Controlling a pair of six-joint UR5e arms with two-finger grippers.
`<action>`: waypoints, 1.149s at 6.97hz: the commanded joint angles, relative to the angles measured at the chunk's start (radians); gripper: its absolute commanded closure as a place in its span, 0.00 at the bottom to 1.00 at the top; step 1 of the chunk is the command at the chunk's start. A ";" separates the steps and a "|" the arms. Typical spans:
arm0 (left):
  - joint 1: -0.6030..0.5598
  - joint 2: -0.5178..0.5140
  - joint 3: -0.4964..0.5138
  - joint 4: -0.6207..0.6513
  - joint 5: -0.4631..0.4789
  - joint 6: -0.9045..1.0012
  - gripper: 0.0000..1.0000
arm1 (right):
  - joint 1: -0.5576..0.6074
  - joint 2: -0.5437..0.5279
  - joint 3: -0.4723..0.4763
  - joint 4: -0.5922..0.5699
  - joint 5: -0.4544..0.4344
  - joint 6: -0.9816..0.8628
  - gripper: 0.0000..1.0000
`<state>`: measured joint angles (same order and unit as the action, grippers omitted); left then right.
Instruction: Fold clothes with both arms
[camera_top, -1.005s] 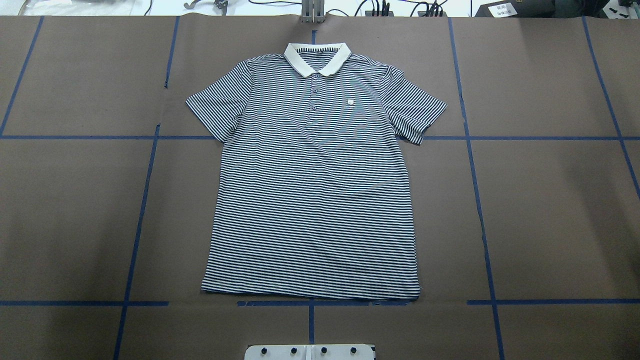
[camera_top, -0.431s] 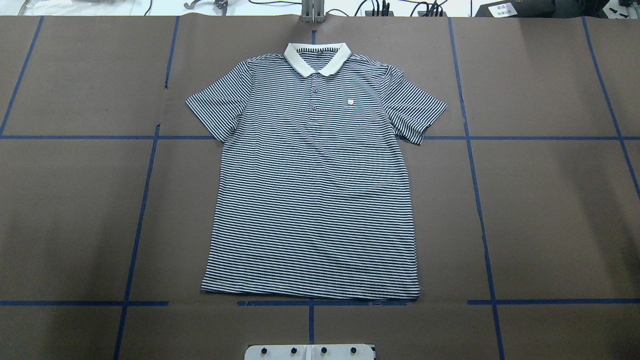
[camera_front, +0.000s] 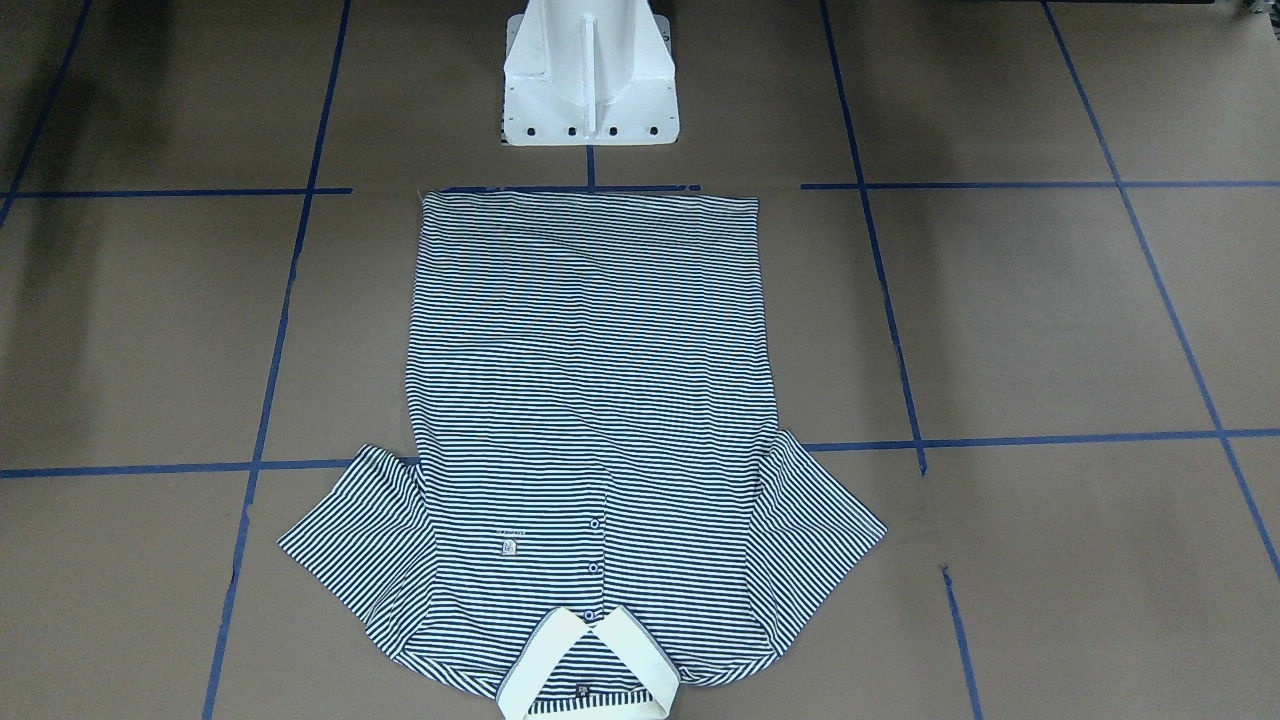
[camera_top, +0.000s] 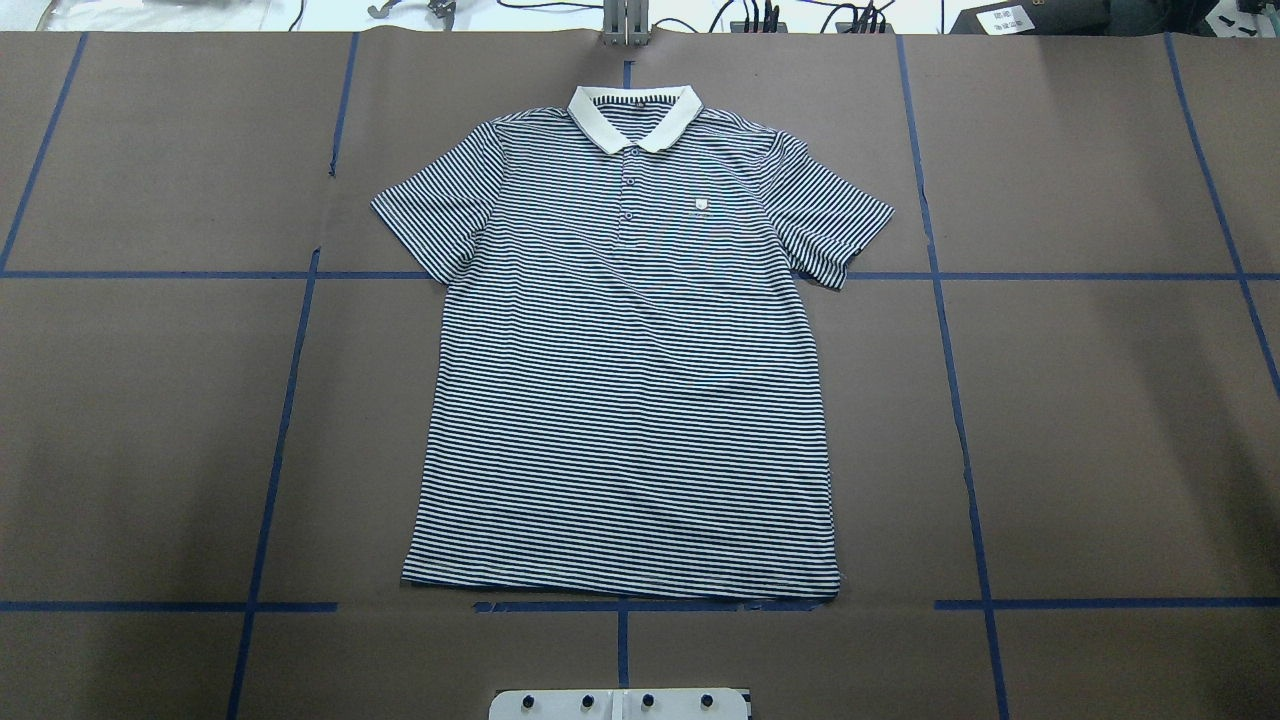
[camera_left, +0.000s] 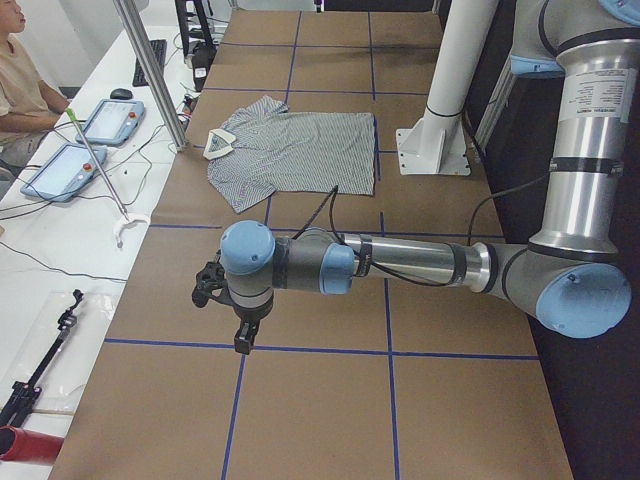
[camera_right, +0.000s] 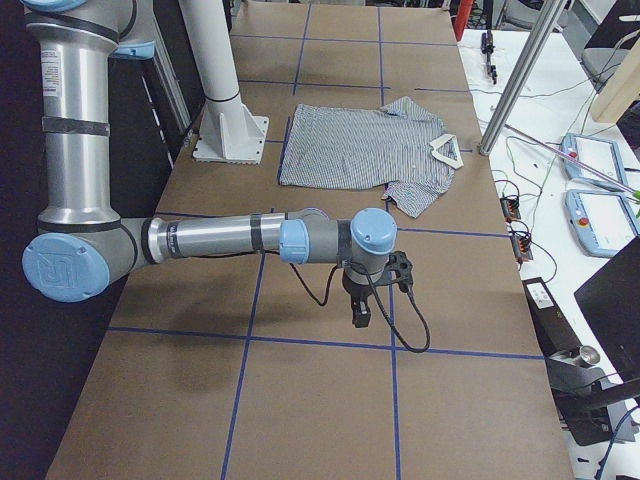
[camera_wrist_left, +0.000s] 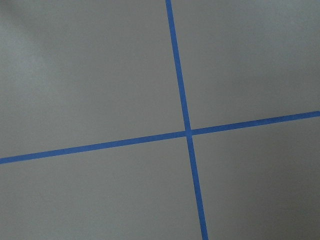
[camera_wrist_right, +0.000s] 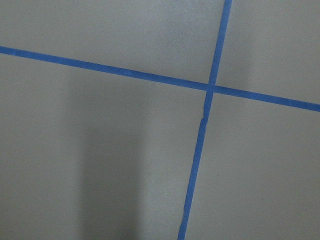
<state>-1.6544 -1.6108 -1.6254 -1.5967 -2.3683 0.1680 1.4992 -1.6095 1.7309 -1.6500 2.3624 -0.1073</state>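
Striped polo shirt (camera_top: 625, 380) lies flat and wholly unfolded at mid-counter (camera_top: 1100, 420), no fold begun; left pincer (camera_left: 241, 338) and right pincer (camera_right: 360, 312) hang well apart from it, their opening impossible to tell

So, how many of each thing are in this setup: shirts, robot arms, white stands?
Shirt: 1
Arms: 2 (left arm, right arm)
Stand: 1
Total: 4

Polo shirt (camera_top: 620, 400) flat on table (camera_top: 1100, 420)
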 joint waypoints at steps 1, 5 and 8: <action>0.007 0.012 -0.122 -0.011 0.007 -0.002 0.00 | -0.063 0.011 0.018 0.068 0.029 0.003 0.00; 0.062 0.065 -0.142 -0.266 0.001 0.027 0.00 | -0.096 0.049 0.012 0.229 0.011 0.027 0.00; 0.070 0.118 0.112 -0.784 -0.158 0.018 0.00 | -0.325 0.230 -0.071 0.364 0.003 0.411 0.00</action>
<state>-1.5868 -1.4925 -1.6329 -2.1843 -2.4571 0.2226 1.2547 -1.4696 1.7096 -1.3432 2.3677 0.1105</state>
